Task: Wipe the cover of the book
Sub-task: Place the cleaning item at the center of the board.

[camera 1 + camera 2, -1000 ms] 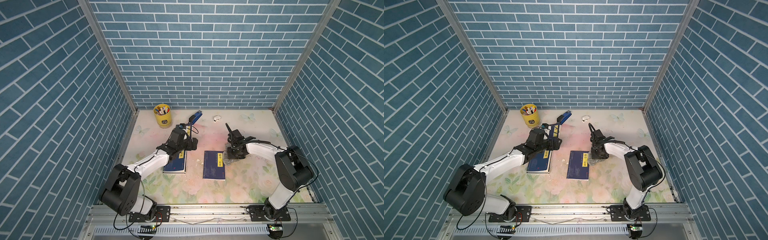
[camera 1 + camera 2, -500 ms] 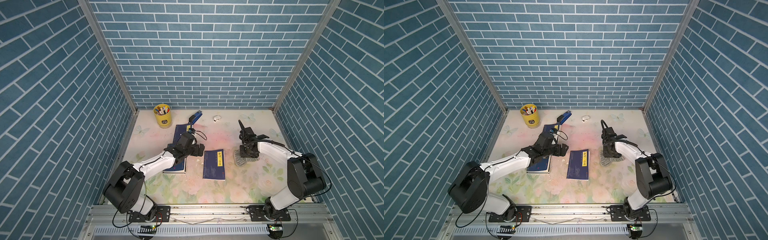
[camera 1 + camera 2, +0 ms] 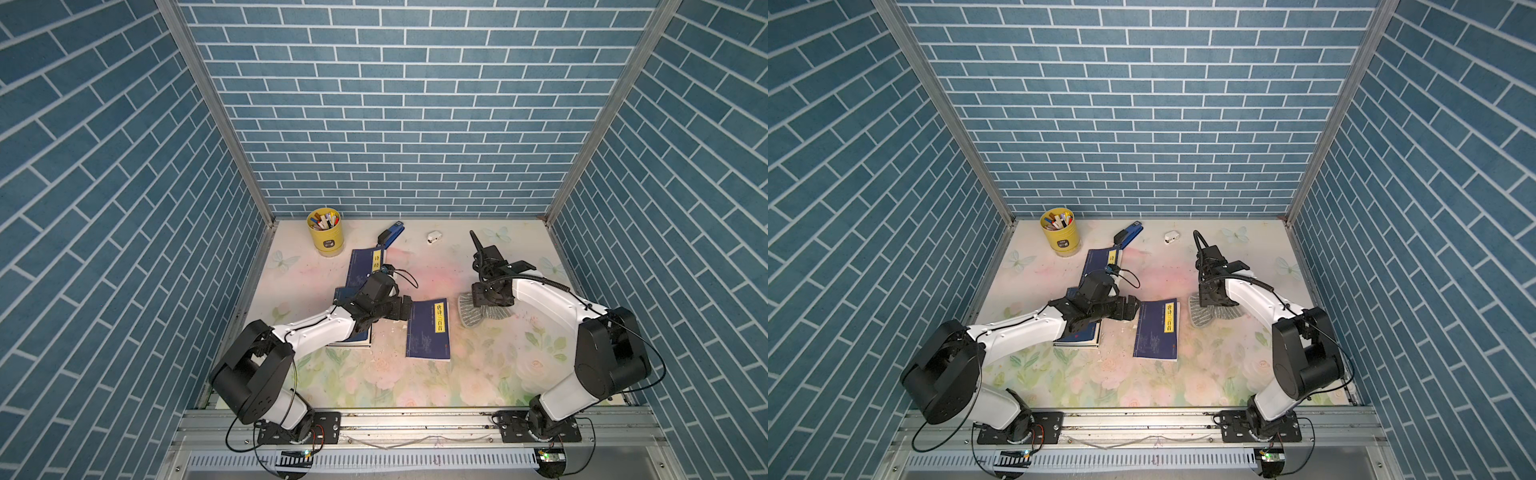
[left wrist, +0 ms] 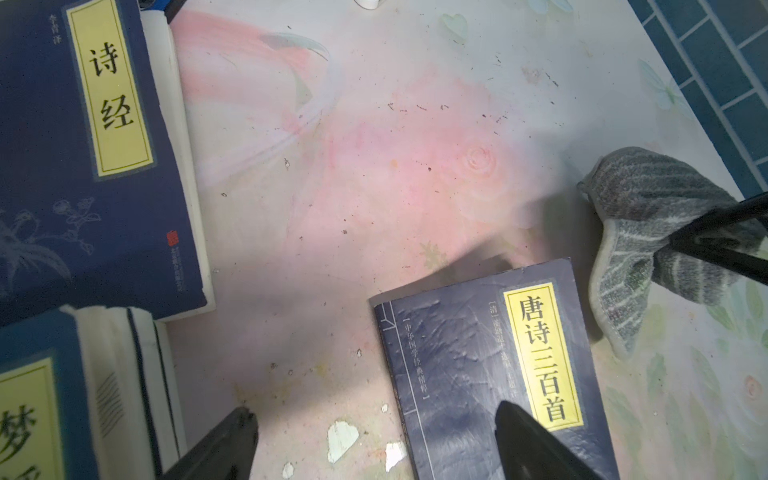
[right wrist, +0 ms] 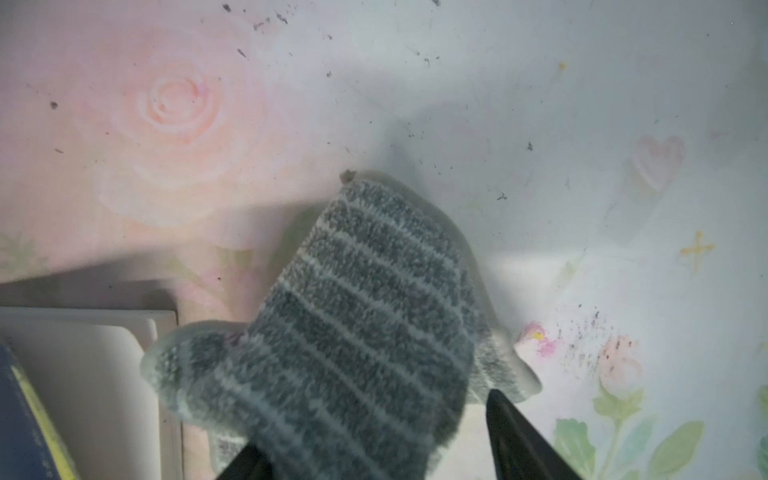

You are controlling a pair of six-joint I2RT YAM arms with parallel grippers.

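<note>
The book (image 3: 428,332) (image 3: 1156,328) is dark blue with a yellow title strip and lies flat mid-table. My left gripper (image 3: 405,313) (image 3: 1133,309) hovers open at its far left corner. In the left wrist view one finger (image 4: 523,432) sits over the cover (image 4: 465,374), the other over bare table; nothing is held by that gripper (image 4: 376,419). A grey striped cloth (image 3: 471,316) (image 3: 1202,316) (image 4: 648,249) lies crumpled just right of the book. My right gripper (image 3: 490,301) (image 5: 374,424) stands over it, jaws spread, cloth (image 5: 365,311) between them, one finger clear of it.
Another blue book (image 3: 365,266) and a stack of books (image 3: 353,334) lie left of the task's book, partly under my left arm. At the back stand a yellow pen cup (image 3: 325,230), a blue stapler (image 3: 390,235) and a small white object (image 3: 433,237). Brick walls close three sides.
My right gripper has carried the cloth rightward off the book's edge and spread its jaws from shut. My left gripper has swung from the stack toward the book's corner.
</note>
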